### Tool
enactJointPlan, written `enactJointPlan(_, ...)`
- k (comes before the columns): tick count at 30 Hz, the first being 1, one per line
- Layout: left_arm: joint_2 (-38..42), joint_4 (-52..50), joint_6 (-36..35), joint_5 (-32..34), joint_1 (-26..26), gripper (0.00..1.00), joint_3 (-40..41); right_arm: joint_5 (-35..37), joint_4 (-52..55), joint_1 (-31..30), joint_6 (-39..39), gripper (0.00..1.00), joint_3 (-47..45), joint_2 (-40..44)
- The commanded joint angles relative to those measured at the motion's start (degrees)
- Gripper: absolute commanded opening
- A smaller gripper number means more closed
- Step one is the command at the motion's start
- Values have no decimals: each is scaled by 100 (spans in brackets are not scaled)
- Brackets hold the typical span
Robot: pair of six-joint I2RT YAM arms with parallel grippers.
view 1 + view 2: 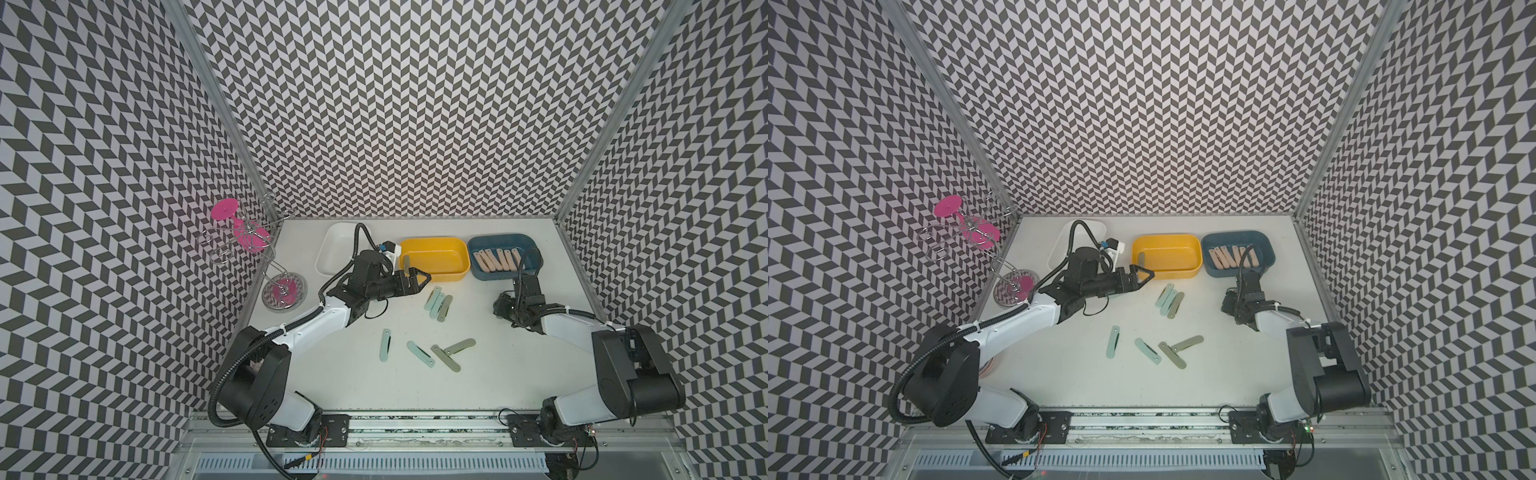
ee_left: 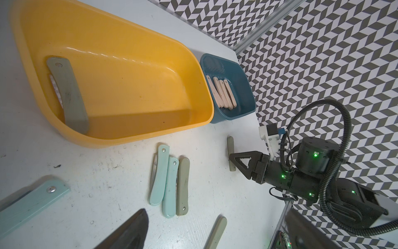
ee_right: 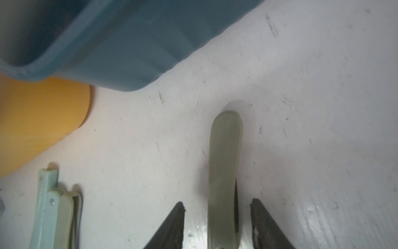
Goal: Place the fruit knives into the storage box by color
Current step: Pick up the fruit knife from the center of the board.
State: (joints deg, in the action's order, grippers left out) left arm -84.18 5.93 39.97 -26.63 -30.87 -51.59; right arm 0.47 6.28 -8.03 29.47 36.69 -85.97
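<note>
The left arm reaches from the near edge of the desk (image 1: 374, 395) toward the yellow box (image 1: 440, 276). Its forearm is low and the left tool (image 1: 422, 277) sits at that box's near-left corner, jaws spread wide with nothing between them. The right arm bends in from the near edge. The right tool (image 3: 217, 203) tips down at the desk, right of the yellow box and in front of the blue box (image 1: 490, 276). Its jaws stand apart astride a flat grey-green knife (image 3: 225, 151), with a gap on each side.

In both top views the arm hides that knife, and only the wrist views show it. The left wrist view also shows the leaning knife (image 2: 69, 97), grey-green, propped against the yellow box's left inner wall.

There are three boxes: a white box (image 1: 332, 245) left of the yellow one, the yellow box, and the blue box just to its right.

- **Grey-green knives:** five. These are the leaning one, the straddled one, the trio's grey-green knife (image 2: 183, 185) and a crossed pair (image 1: 446, 358) further in front.
- **Mint knives:** four. The trio's mint pair (image 2: 160, 174) lies in front of the yellow box, and the loose mint knives (image 1: 385, 345) lie nearer the desk's edge.
- **Peach-pink knives (image 1: 498, 261):** six that I can make out, all in the blue box.
</note>
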Motion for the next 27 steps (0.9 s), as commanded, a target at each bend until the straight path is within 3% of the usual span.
enactJointPlan(1,147,73,-24,28,-46,100,-19,388,315,14,-144,51,339,-298)
enactJointPlan(9,179,31,-50,60,-43,100,-31,500,435,12,-449,44,910,-922)
enactJointPlan(21,156,57,-50,52,-42,100,-23,533,270,-300,-357,30,500,-910)
enactJointPlan(27,183,48,-58,68,-42,100,8,504,401,-520,-393,36,617,-1013)
